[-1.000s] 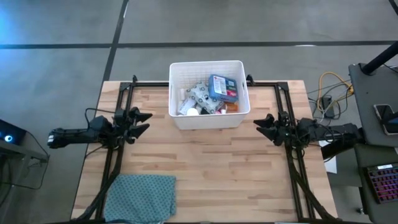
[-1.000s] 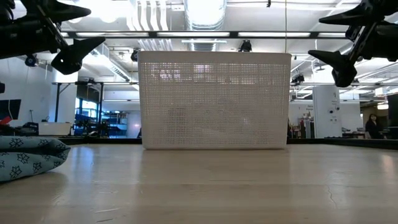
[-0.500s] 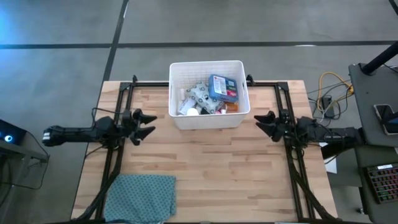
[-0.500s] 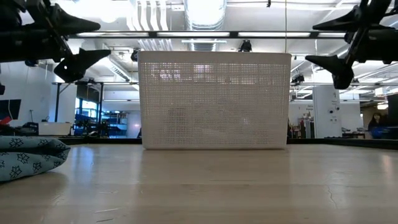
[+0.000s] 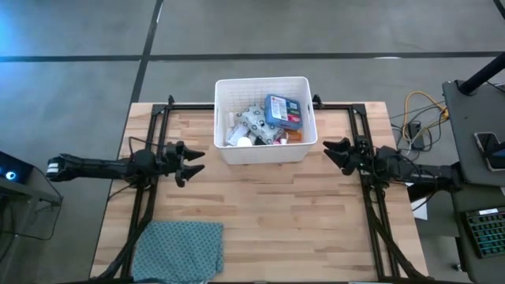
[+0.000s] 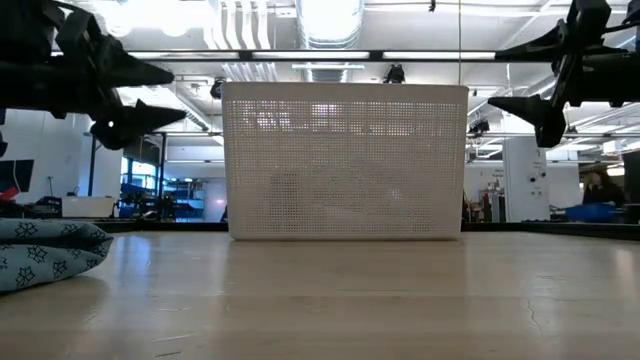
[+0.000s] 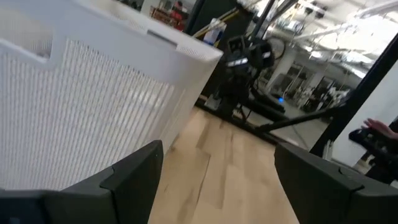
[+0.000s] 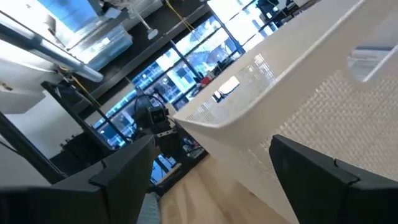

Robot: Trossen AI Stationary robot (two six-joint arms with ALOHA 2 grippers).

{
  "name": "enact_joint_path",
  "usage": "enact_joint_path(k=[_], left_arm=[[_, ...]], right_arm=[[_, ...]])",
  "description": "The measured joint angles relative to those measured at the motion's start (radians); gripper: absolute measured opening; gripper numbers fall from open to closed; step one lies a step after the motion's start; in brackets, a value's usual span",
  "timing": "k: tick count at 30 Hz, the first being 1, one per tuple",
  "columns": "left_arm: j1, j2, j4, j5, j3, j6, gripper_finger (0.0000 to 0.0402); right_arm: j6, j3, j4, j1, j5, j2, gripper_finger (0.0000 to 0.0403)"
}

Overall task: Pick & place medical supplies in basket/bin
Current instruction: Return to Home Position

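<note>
High view shows the whole wooden table (image 5: 276, 213), which the other cameras see only in part. The white bin (image 5: 264, 151) stands at the middle of the far edge. A teal patterned cloth (image 5: 180, 248) lies folded at the near left corner, well apart from the bin.

Only this view looks into the bin. The supplies lie inside it: a blue box (image 5: 282, 110) towards the right, white bottles (image 5: 239, 134) to the left, and an orange container (image 5: 293, 136) by the near right wall. In the low view the bin's perforated wall (image 6: 345, 160) hides them, showing only faint shadows. That view also shows the cloth (image 6: 45, 250) as a low heap at the left, and a person (image 6: 600, 190) in the room far behind on the right.

The left gripper (image 5: 193, 158) hangs just beside the bin's left wall, and the right gripper (image 5: 330, 153) just beside its right wall. The low view shows what the high view cannot: the left gripper (image 6: 172, 95) and right gripper (image 6: 500, 77) are both raised above the table, level with the bin's upper part.

Both wrist views show the fingers spread wide with nothing between them. The left fingers (image 7: 134, 177) frame bare table top, and the right fingers (image 8: 124, 177) frame the rim (image 8: 323, 99).
</note>
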Motion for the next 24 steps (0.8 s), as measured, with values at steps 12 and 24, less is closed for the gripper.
enact_joint_path(k=[12, 24], left_arm=[[0.0, 0.131, 0.0, 0.0, 0.0, 0.0, 0.0287], [0.0, 0.226, 0.0, 0.0, 0.0, 0.0, 0.0287]], right_arm=[[0.001, 0.0, -0.001, 0.0, -0.002, 0.022, 0.0301], [0.0, 0.0, -0.001, 0.0, -0.002, 0.021, 0.0309]])
